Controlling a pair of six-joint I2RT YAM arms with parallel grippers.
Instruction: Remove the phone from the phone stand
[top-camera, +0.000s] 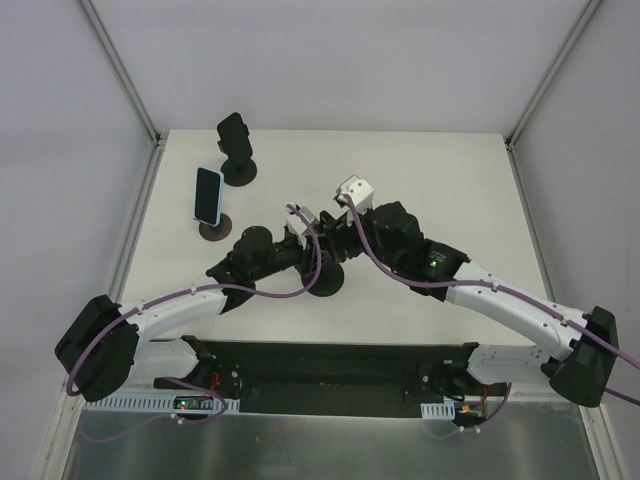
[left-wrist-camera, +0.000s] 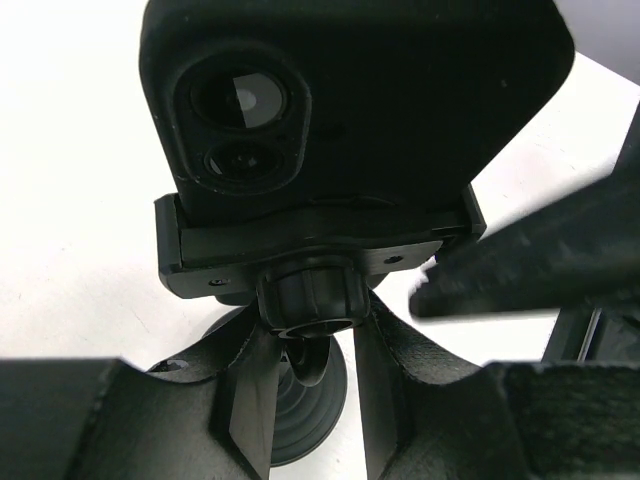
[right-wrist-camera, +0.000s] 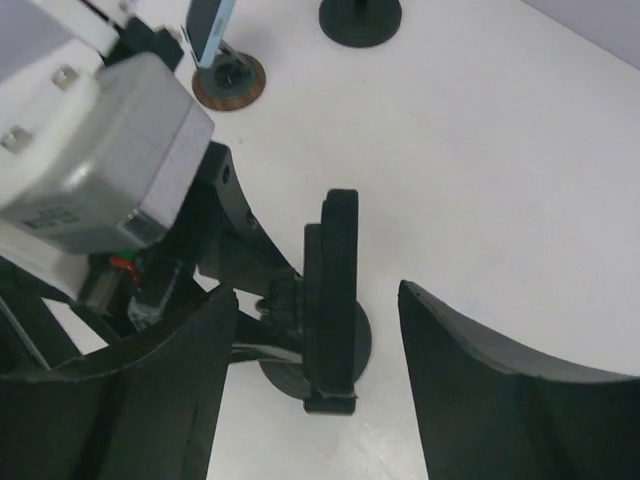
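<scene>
The phone (left-wrist-camera: 400, 100) stands clamped in the phone stand (left-wrist-camera: 310, 255). Your left gripper (left-wrist-camera: 315, 345) pinches the stand's neck. Your right gripper (right-wrist-camera: 315, 292), wide open and empty, straddles the phone: close squarely, lift straight.

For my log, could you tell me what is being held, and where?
Left gripper grips the phone stand by its neck; right gripper, open, straddles the phone.

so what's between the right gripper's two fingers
The black phone on its stand, edge-on, with a gap on each side. The right wrist view shows it.
</scene>
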